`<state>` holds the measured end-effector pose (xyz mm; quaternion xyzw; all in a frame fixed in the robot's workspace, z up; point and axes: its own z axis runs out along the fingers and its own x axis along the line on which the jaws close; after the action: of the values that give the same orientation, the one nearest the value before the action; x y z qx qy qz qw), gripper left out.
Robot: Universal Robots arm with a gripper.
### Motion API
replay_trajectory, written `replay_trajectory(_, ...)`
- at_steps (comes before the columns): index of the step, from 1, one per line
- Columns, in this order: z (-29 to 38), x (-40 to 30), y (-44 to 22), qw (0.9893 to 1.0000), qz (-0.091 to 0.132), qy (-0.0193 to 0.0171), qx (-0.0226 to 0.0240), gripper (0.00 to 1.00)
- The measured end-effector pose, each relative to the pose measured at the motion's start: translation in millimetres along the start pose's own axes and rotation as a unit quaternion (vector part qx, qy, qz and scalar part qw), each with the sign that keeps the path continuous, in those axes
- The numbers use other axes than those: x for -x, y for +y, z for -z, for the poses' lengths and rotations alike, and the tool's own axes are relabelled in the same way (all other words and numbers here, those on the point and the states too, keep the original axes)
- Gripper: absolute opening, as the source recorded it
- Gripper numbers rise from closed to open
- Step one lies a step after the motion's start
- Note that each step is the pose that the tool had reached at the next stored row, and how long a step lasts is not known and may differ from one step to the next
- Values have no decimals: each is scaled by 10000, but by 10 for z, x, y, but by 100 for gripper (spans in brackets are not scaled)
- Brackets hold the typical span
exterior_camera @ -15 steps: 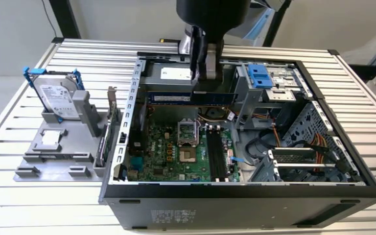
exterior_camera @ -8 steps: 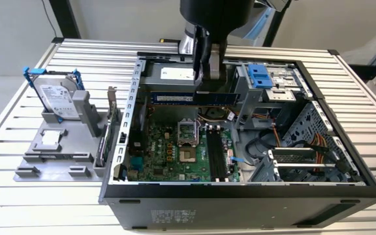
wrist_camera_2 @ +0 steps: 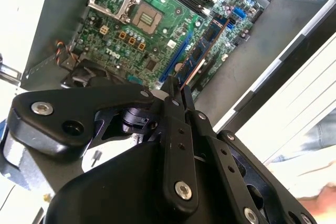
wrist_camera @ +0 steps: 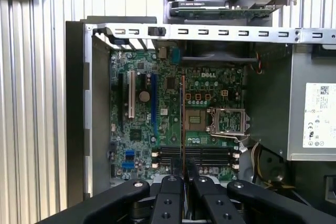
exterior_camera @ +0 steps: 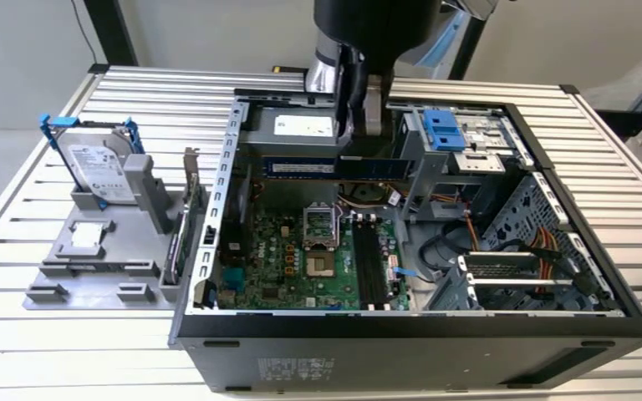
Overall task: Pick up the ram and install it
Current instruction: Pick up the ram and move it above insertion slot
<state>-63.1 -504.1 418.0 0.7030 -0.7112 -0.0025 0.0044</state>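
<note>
Blue ram (exterior_camera: 298, 168) pinched in my gripper (exterior_camera: 364, 153) hangs over the case (exterior_camera: 410, 334) crosswise to the slots (exterior_camera: 368, 269), so I judge turning it in line and level matters most.

The long blue ram (exterior_camera: 304, 168), held on edge, hangs level above the green motherboard (exterior_camera: 287, 251).

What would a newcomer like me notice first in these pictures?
An open computer case lies on the slatted table, its green circuit board bare. Over that board the gripper is shut on the ram, a thin blue stick. At the exterior view's left stands a silver hard drive.
</note>
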Motion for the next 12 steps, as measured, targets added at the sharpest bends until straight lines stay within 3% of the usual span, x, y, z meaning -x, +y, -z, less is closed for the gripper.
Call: replay_trajectory(12, 1, 9, -53, 10000, -26, 0, 0, 0)
